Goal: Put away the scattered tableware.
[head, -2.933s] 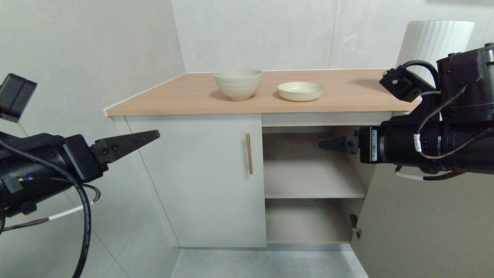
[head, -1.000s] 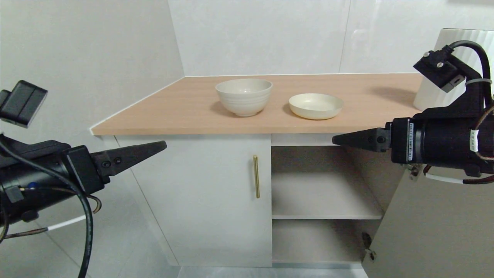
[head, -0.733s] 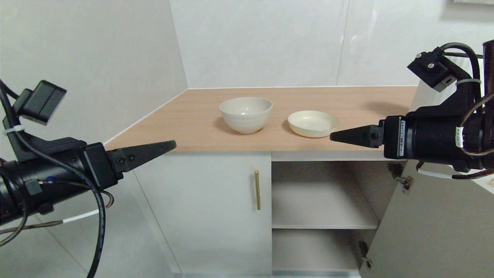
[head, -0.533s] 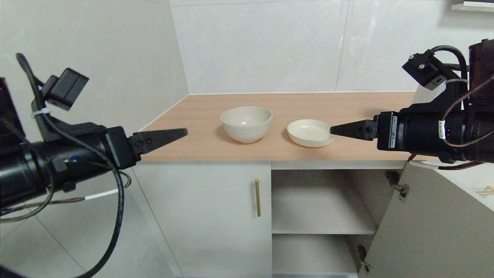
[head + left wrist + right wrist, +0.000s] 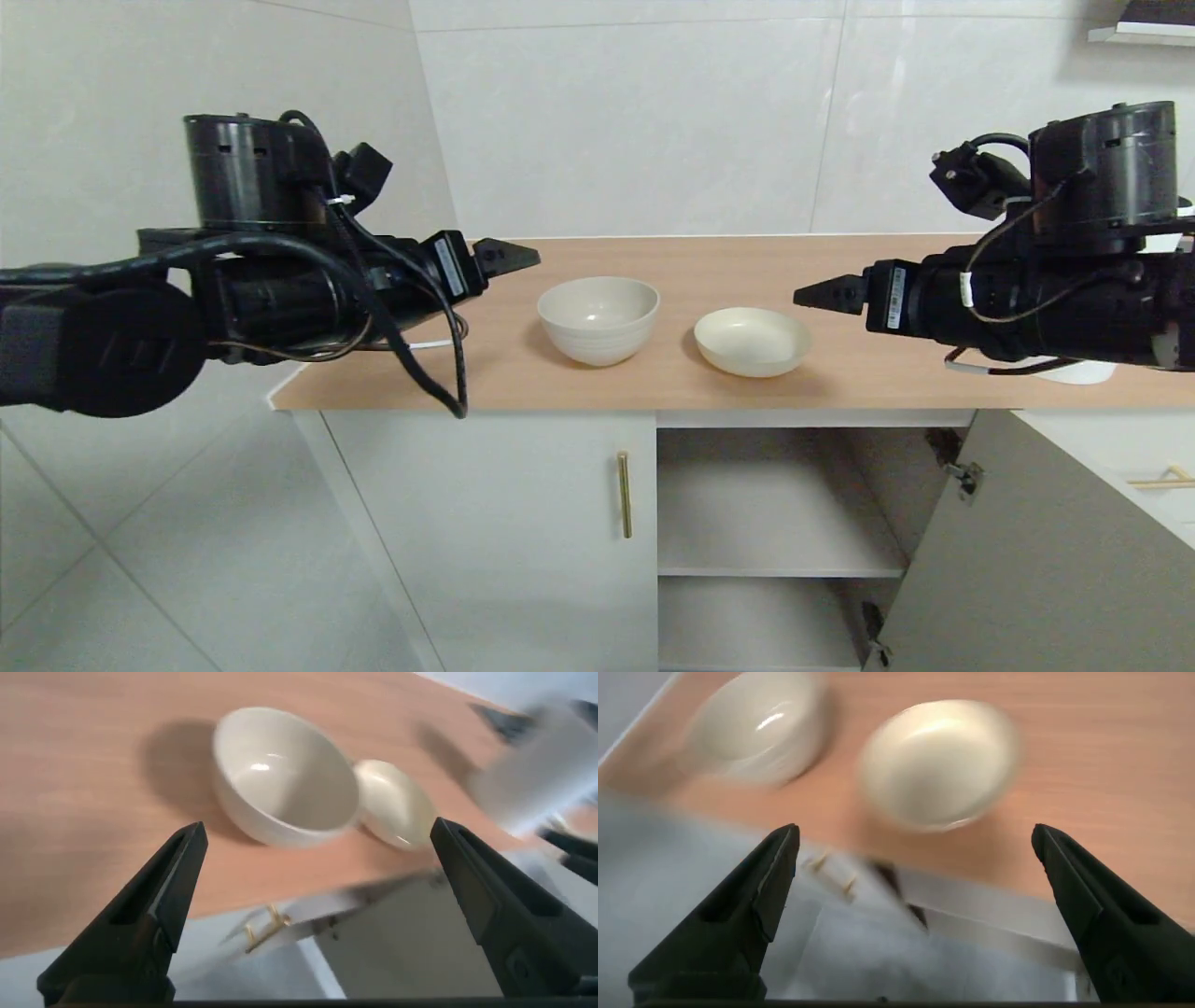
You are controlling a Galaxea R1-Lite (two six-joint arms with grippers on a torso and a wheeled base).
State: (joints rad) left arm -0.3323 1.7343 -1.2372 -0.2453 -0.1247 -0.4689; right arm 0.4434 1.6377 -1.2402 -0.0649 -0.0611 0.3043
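On the surface (image 5: 485,369) sits the bowl (image 5: 597,319), dish (image 5: 752,342) just right of it; left tool (image 5: 512,256), spread, held level left of it; right tool (image 5: 814,295), spread, level right of the dish.

Left pincer (image 5: 318,829), right pincer (image 5: 915,832) agape.

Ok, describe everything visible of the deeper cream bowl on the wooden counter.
The deeper cream bowl is round, glossy, ceramic-looking, with faint ridges around its outer wall. Empty and upright, it stands on the wooden counter above the closed cabinet door, beside but apart from the shallow cream dish. Nothing else touches it.
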